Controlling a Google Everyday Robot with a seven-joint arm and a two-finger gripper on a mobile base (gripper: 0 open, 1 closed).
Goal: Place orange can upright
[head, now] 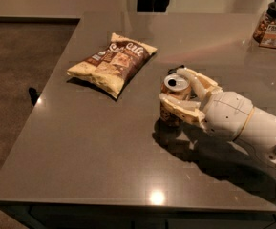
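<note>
The orange can [169,112] stands upright on the right middle of the grey table [94,142]; its silver top with the pull tab [176,83] faces up. My gripper [171,86] reaches in from the right on its white arm [242,120]. Its pale fingers [180,108] are on either side of the can. The can's base is at the tabletop or just above it; I cannot tell which. The fingers hide the can's right side.
A tan chip bag [111,63] lies flat to the upper left of the can. A jar with a label [274,25] stands at the far right back. The table's left edge drops to the floor, and its front edge runs along the bottom.
</note>
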